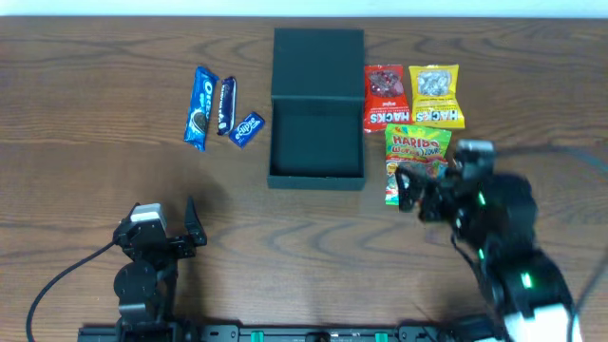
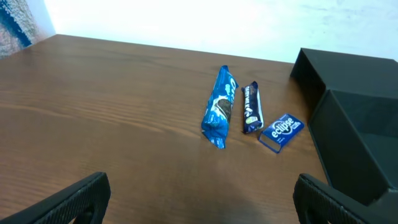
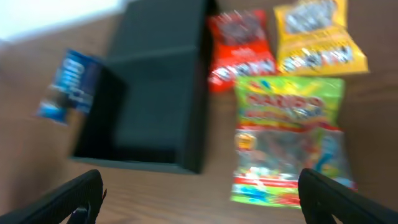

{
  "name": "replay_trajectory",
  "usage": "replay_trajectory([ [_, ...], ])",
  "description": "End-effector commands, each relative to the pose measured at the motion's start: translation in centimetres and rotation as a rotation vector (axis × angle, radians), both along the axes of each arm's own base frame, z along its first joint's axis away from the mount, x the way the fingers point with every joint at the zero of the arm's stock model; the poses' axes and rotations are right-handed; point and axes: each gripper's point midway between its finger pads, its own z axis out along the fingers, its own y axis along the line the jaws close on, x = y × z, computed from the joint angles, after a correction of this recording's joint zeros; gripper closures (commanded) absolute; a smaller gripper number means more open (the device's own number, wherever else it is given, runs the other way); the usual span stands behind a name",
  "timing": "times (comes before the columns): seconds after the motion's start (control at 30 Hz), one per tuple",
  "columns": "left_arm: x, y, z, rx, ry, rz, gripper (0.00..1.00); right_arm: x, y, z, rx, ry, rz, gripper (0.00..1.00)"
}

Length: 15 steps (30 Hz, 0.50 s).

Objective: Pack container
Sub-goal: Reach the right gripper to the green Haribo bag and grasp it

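Across the wooden worktop (image 1: 95,66), toward its 12 o'clock edge, we see the container (image 1: 316,138) lying open, its flap lid folded back toward 12 o'clock. At the container's 5 o'clock the right tool (image 3: 202,196) hangs released, fingers wide apart, over the lower end of a Haribo bag (image 1: 416,152). At 7 o'clock the left tool (image 2: 202,202) is released too, well apart from everything. At 2 o'clock lie a yellow Hacks bag (image 1: 435,95) and a red Hacks bag (image 1: 385,98), the red one just beside the container. At 9 o'clock lie an Oreo packet (image 1: 200,107), a dark bar (image 1: 226,104) and a small Eclipse box (image 1: 248,128).
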Motion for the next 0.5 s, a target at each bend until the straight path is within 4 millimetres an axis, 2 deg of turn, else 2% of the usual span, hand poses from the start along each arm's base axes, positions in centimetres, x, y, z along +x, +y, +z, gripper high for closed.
replay_trajectory([
  [0.0,0.0,0.1,-1.4,0.004,0.029,0.007,0.05,2.1,-1.9,-2.9,-0.179,0.107,-0.028,0.03],
  [0.23,0.0,0.1,-1.4,0.004,0.029,0.007,0.05,4.0,-3.7,-11.3,-0.353,0.382,-0.074,0.05],
  [0.37,0.0,0.1,-1.4,0.004,0.029,0.007,0.05,4.4,-3.8,-14.6,-0.382,0.459,-0.070,0.06],
  [0.47,0.0,0.1,-1.4,0.004,0.029,0.007,0.05,4.9,-3.9,-15.9,-0.394,0.475,-0.073,0.09],
])
